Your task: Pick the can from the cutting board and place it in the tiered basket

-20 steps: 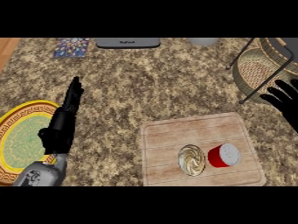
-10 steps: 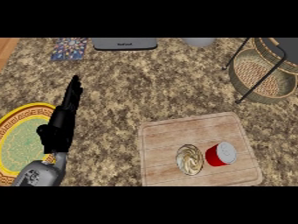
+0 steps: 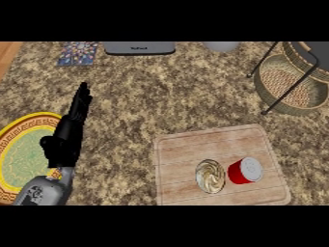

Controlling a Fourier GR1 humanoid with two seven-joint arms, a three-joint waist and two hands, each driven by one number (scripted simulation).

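The right hand has left the view since a second ago, when it showed open at the 3 o'clock edge. Now it is nowhere to be seen, so I cannot tell how its fingers stand. Nothing else has shifted.

The can stands on the cutting board at 5 o'clock, red-sided with a pale top. It is just beside a round swirled item that lies at its 9 o'clock, and they look close enough to touch. No hand is near the can.

The left hand lies at 9 o'clock with its fingers straight and pointing toward 12. It holds nothing and rests over the counter, at the edge of the yellow-rimmed plate.

The tiered basket stands at 2 o'clock, well apart from the board — its woven lower tier is open to view, and a dark upper tier partly overhangs it. I see nothing inside the lower tier.

By my reading the task is at its very start. The can is not grasped or lifted, and no reach toward it shows. Everything is left to do — bringing a hand to the board, closing round the can, carrying it toward 2 o'clock and setting it in the basket. The right hand looks the likelier one, since the can and the basket both lie on its side.
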